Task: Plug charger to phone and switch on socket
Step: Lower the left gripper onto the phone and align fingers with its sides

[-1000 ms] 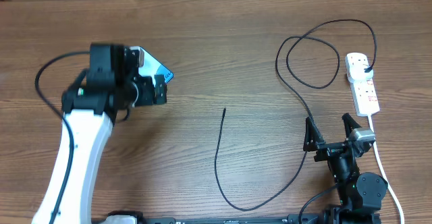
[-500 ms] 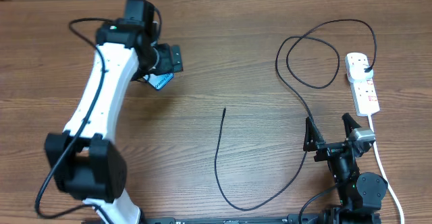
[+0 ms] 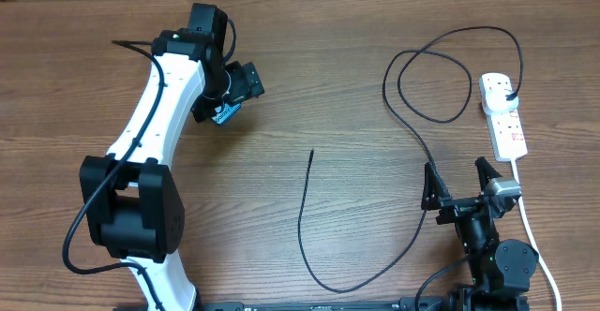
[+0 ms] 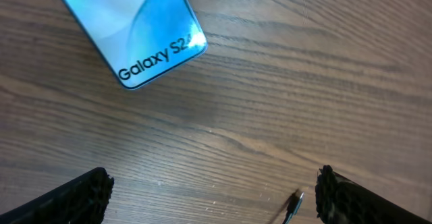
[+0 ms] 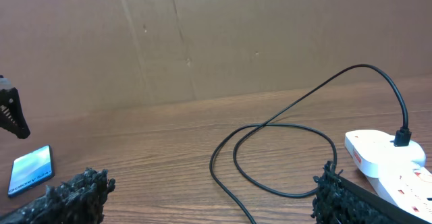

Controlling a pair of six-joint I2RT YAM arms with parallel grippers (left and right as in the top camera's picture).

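Observation:
The phone (image 4: 128, 28) lies flat on the wood table with its light-blue screen up and dark text at one end. It also shows in the overhead view (image 3: 223, 114), half under my left arm, and in the right wrist view (image 5: 30, 171). My left gripper (image 3: 242, 82) hovers beside it, open and empty (image 4: 212, 200). The charger cable (image 3: 302, 219) lies loose; its tip (image 3: 311, 153) points past the phone's right side and shows in the left wrist view (image 4: 295, 204). Its black plug sits in the socket strip (image 3: 506, 124). My right gripper (image 3: 459, 185) is open and empty, over the cable.
The cable makes a loop (image 5: 283, 156) left of the strip (image 5: 385, 158). The strip's thick white cord (image 3: 534, 241) runs down the right side past my right arm. A cardboard wall (image 5: 202, 35) stands behind the table.
My left arm has swung from the left side up and to the right, and its gripper now sits just right of the phone. The right arm, cable and strip have not moved.

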